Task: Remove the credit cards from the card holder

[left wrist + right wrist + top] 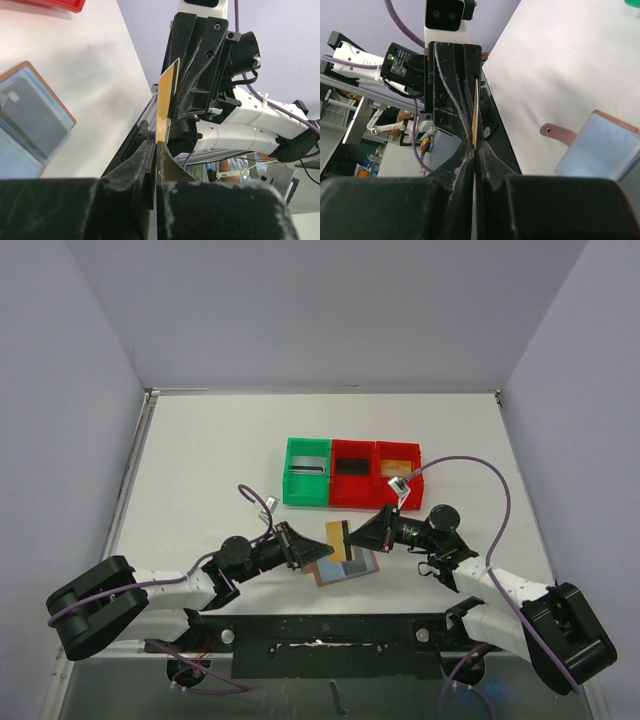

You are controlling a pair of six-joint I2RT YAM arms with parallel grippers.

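Note:
The card holder [350,568] lies open on the table, its light blue lining up, with a dark card [32,117] in its pocket and its snap tab [557,134] sticking out. Just above it a gold credit card [337,539] is held flat between both arms. My left gripper [156,145] is shut on one end of this card [167,97]. My right gripper [475,149] is shut on the other end, the card [475,112] showing edge-on. In the top view the left gripper [322,550] and right gripper [356,537] face each other.
Behind the card holder stand a green bin [290,483] with a silvery card, a red bin [351,488] with a dark card and a second red bin [412,476] with a gold card. The arms' black base bar [330,632] runs along the near edge.

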